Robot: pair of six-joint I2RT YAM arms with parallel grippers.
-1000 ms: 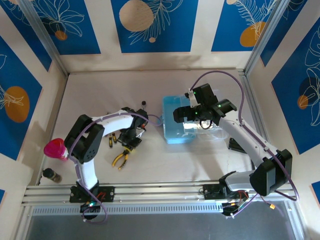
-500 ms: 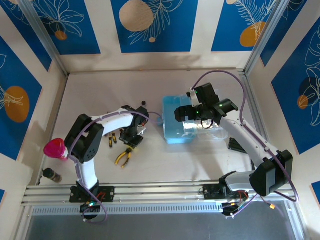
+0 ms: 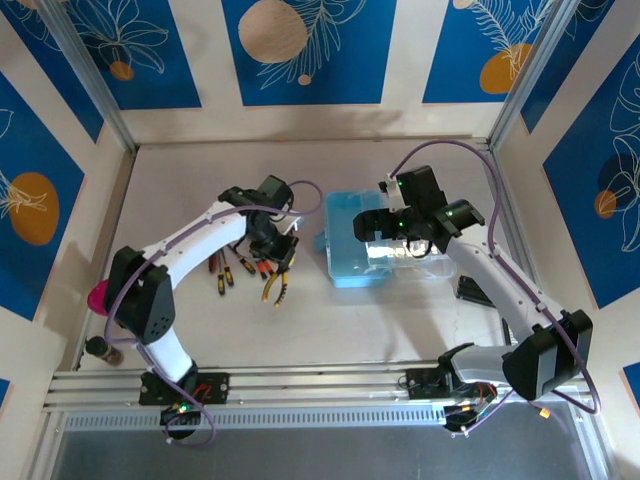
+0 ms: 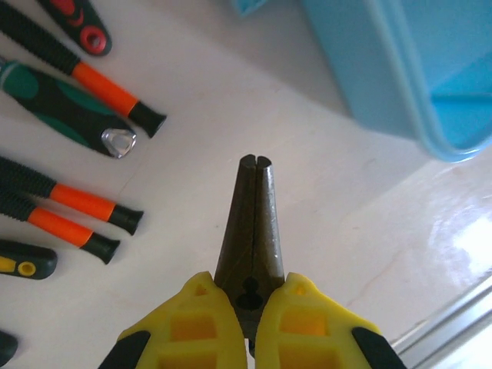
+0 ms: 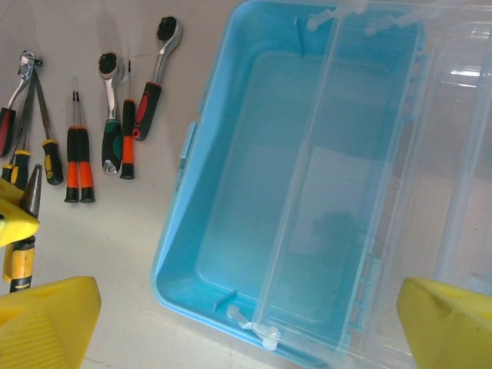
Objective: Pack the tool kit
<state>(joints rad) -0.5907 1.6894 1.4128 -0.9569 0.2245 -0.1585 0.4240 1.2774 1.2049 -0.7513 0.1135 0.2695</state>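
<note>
My left gripper [image 4: 247, 288] is shut on the yellow-handled pliers [image 4: 254, 219], whose dark closed nose sticks out between the yellow fingers above the table. From above, the pliers [image 3: 277, 288] hang under the left gripper [image 3: 270, 262], just left of the light-blue case [image 3: 345, 245]. The case [image 5: 231, 192] lies open with nothing inside, its clear lid [image 5: 442, 154] folded to the right and a clear handle bar across it. My right gripper [image 5: 246, 288] hovers open over the case. Screwdrivers [image 4: 77, 207] with orange and black handles lie in a row on the table.
Ratchets and more screwdrivers [image 5: 115, 115] lie left of the case. A pink object [image 3: 100, 297] and a small dark bottle [image 3: 100, 350] stand at the table's left edge. A black piece [image 3: 470, 290] lies right of the case. Walls close in the table's back and sides.
My left arm has lifted and swung right with the pliers, carrying them from the front-left of the table to beside the case. The right gripper has barely moved.
</note>
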